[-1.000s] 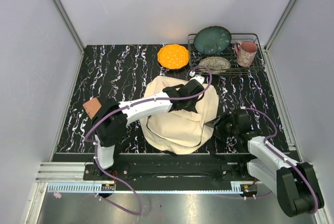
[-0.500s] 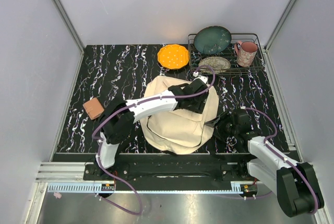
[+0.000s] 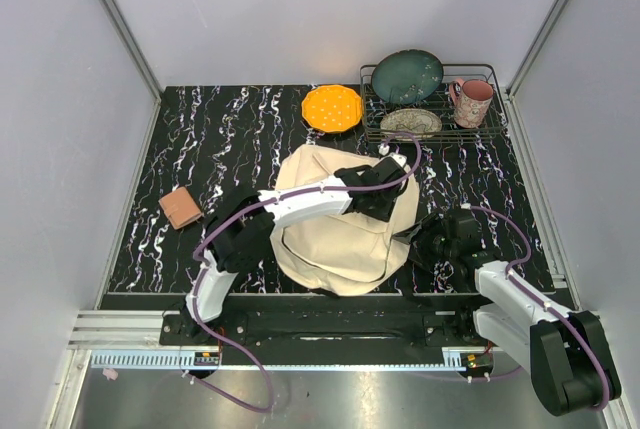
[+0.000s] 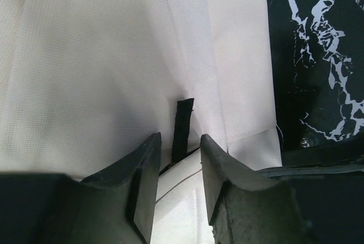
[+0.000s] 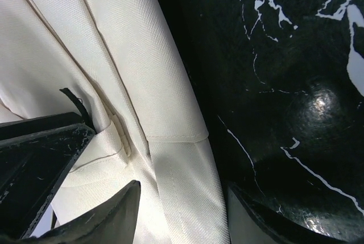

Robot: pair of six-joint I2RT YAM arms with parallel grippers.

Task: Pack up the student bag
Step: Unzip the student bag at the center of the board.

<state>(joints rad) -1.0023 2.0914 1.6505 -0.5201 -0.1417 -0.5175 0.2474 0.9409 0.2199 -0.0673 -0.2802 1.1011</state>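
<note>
The slumped large cream-beige fabric backpack (image 3: 335, 244) is partly covered by the left arm (image 3: 300, 205). The left gripper (image 4: 179, 141) is held apart around a black tab (image 4: 183, 119); the right gripper (image 5: 183, 190) is spread astride a fold.

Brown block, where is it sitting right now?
In the top view, the brown block lies on the table's left side, apart from the student bag and just left of the left arm.

Lab test cell: grey panel walls (image 3: 330, 9), aluminium rail (image 3: 115, 329), marbled tabletop (image 3: 220, 139).
</note>
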